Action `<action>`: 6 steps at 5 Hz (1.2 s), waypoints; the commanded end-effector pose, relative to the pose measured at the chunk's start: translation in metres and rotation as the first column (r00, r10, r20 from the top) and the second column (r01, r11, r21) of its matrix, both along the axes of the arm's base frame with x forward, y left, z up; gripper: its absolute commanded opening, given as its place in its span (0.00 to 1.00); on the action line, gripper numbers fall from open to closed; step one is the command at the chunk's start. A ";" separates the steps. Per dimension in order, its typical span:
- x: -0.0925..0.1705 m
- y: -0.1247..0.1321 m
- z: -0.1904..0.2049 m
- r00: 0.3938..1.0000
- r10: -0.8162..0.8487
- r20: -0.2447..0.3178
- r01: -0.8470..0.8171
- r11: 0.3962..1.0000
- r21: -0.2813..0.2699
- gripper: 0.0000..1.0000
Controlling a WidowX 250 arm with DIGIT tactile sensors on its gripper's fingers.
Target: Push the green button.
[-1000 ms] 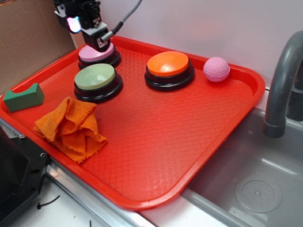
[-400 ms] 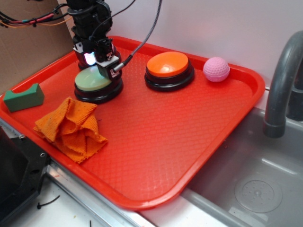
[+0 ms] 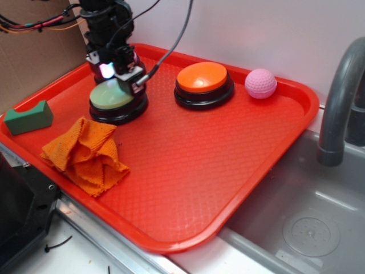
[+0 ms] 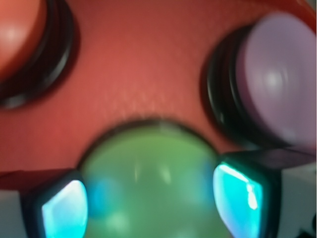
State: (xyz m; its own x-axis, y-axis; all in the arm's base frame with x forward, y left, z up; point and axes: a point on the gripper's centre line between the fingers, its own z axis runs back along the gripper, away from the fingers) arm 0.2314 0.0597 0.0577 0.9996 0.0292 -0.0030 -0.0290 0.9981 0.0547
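While the black robot tool (image 3: 120, 80) sits low over the round pale-green domed button (image 3: 108, 97) at the left rear of the red plastic tray surface (image 3: 188, 165), the press looks under way but unconfirmed. Its fingers (image 4: 64, 208) stand apart, straddling the dome, gripping nothing; behind it sits the lilac-topped round button (image 4: 277, 84).

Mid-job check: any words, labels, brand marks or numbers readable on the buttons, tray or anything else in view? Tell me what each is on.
None readable in either view.
Green button: plain dome, no marking.
Orange button: plain.
Lilac button: plain, and blurred in the wrist view.
Red tray: only a moulded grid texture.
Gripper: a glowing light, no legible print.
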 end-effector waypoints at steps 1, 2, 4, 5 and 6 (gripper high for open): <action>0.008 0.006 0.062 0.995 0.050 0.090 -0.055 0.997 0.061 1.00; 0.003 0.008 0.075 0.992 0.082 0.095 -0.090 0.993 0.079 1.00; -0.009 0.012 0.103 0.986 0.143 0.089 -0.150 0.986 0.075 1.00; -0.012 0.014 0.109 0.982 0.159 0.101 -0.165 0.984 0.060 1.00; -0.013 0.014 0.116 0.982 0.155 0.109 -0.161 0.986 0.051 1.00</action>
State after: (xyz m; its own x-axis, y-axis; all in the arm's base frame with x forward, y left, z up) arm 0.2126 0.0703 0.1556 0.9850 0.1691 0.0346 -0.1717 0.9804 0.0967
